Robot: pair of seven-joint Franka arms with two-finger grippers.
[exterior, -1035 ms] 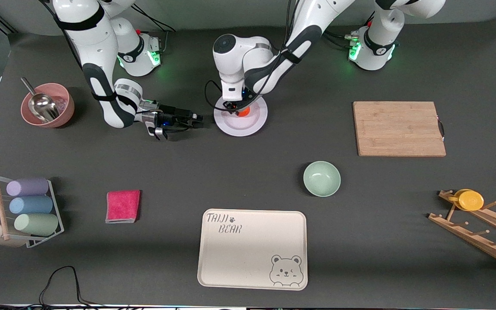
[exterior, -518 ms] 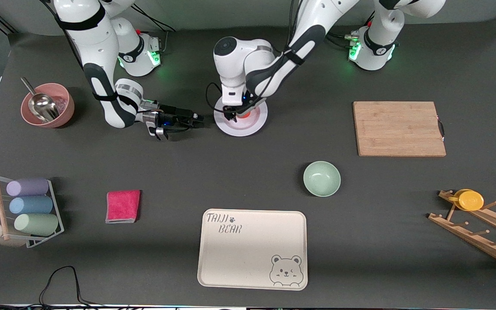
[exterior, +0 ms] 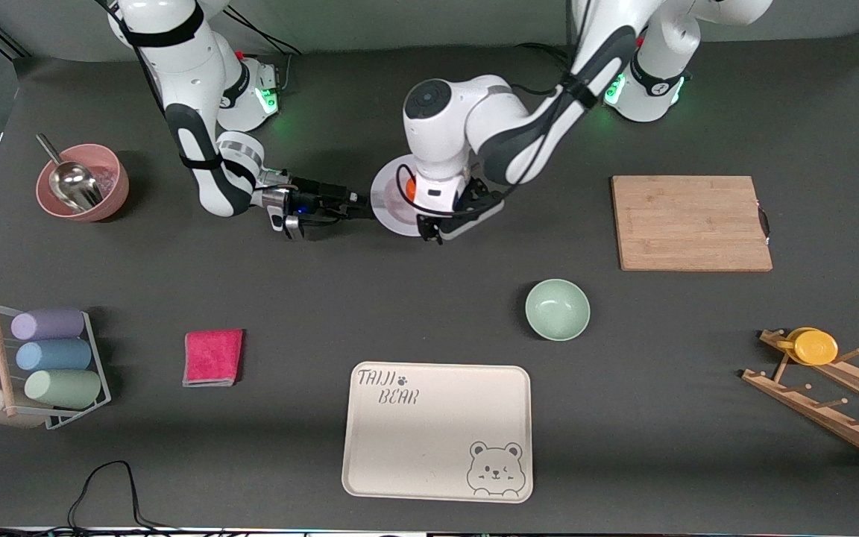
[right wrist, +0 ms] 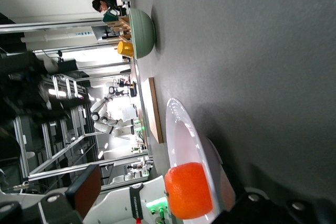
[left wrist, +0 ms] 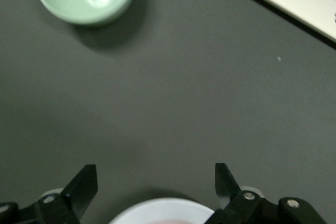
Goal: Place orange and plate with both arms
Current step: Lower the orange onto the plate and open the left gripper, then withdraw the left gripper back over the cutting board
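orange (exterior: pixel 409 188): on plate (exterior: pixel 388 203), counter (exterior: pixel 325 291) | left claw (exterior: pixel 450 227): released, over plate's near edge | right claw (exterior: pixel 359 206): released, low, at plate's rim

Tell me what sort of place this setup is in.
Most likely a robotics lab staged with kitchenware: two Franka arms bolted at a dark table, an orange on a white plate, and metal frames and seated people in the right wrist view.
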